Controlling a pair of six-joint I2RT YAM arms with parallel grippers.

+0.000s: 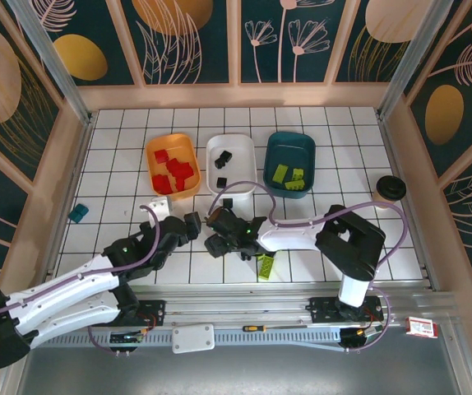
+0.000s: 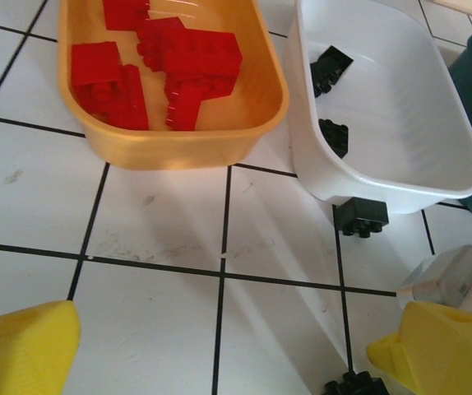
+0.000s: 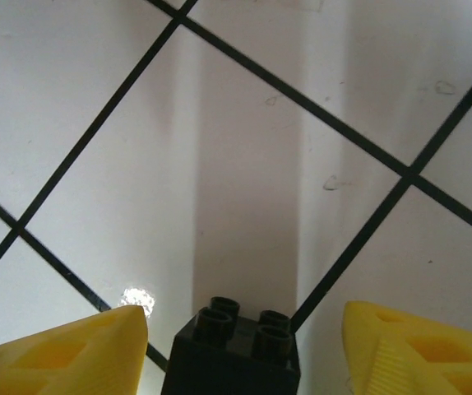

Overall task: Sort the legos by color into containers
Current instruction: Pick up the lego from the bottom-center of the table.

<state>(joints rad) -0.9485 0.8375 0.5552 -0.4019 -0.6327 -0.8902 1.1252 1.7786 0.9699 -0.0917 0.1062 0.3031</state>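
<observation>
Closest to my right wrist camera is a black brick [image 3: 234, 354], sitting on the white tiled worktop [image 3: 244, 123] in the gap of my right hand [image 3: 240, 346]. That hand is spread wide: each yellow finger [image 3: 71, 354] has bare tile between it and the brick, so I grip nothing. The brick's four studs face up in a two-by-two square, so I can make out no long axis. Its near part is cut off by the frame edge. From above, my right hand [image 1: 219, 239] lies over the middle of the worktop, just beside my left hand [image 1: 188, 224].

My left hand [image 2: 228, 346] has its fingers parted as well, with nothing between them. It faces the orange tray [image 2: 170, 152] and the white tray [image 2: 367, 177], which stand side by side, close but apart. A jumble of red bricks [image 2: 178, 58] lies in the orange one, studs pointing various ways. Three black bricks [image 2: 335, 136] lie in the white one. Another black piece [image 2: 361, 216] sits on the tile at the white tray's near wall; whether it touches the wall I cannot tell.

From above, the teal tray [image 1: 306, 148] stands to the right of the white one and holds lime bricks [image 1: 285, 174]. One lime brick [image 1: 266, 265] lies loose on the worktop near my right forearm, its long axis running roughly from near to far.
</observation>
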